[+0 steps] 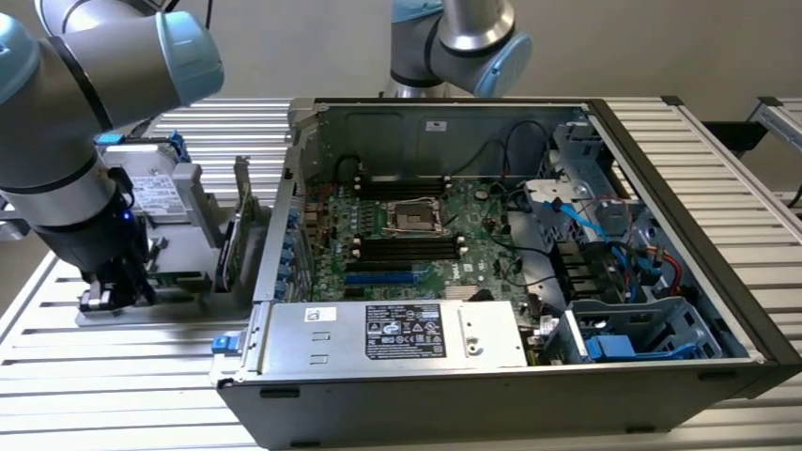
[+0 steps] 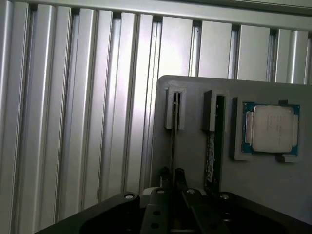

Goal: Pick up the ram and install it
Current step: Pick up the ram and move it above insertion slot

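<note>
The ram (image 2: 173, 126), a long, thin, flat circuit-board stick seen here edge-on as a narrow line, stands upright in a slot of the flat grey holder plate (image 2: 195, 151), close to that plate's edge. The black two-fingered claw (image 2: 172, 174) sits over the middle of the stick, its fingers (image 2: 165, 173) drawn close with the board's edge between them. I judge this to be a pinch on the ram, with the stick seated in its slot.

Just beside it in the next slot stands a second stick (image 2: 214, 141), darker and labelled. Beyond that a square silver processor (image 2: 271, 127) lies in its own recess.

In the exterior view the claw (image 1: 119, 291) hangs low over the holder. The holder rests on the ribbed aluminium counter (image 1: 75, 376) near its edge at that view's left, beside the open black computer case (image 1: 652, 150), whose long black memory slots (image 1: 401, 247) are well apart from it.

The step in hand looks like freeing the stick. Done well, the pull runs straight along the slot walls with no twist, the grip stays square on the board's flat faces, and the fingers stay clear of the neighbouring stick.
</note>
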`<state>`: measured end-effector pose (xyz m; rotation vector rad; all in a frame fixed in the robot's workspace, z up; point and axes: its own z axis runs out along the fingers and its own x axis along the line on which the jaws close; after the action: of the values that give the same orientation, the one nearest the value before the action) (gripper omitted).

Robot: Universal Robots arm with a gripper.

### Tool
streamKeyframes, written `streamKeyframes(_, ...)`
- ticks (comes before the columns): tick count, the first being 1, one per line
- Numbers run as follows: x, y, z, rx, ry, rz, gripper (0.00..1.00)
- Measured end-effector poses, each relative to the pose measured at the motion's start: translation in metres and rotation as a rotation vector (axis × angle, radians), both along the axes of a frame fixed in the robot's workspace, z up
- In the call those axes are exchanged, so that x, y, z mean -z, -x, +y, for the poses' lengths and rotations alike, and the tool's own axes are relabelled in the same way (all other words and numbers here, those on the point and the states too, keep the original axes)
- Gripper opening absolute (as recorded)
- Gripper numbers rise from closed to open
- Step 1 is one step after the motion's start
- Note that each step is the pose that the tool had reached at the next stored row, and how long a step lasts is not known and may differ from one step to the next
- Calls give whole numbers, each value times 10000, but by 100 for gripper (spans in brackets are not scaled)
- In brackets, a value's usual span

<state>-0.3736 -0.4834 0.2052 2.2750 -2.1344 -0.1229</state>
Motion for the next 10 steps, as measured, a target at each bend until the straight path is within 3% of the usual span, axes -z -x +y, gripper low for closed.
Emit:
streamKeyframes(4,-123,0,0,0,1,1,14)
streamKeyframes(10,-392,-16,-1,-3,0,0,14)
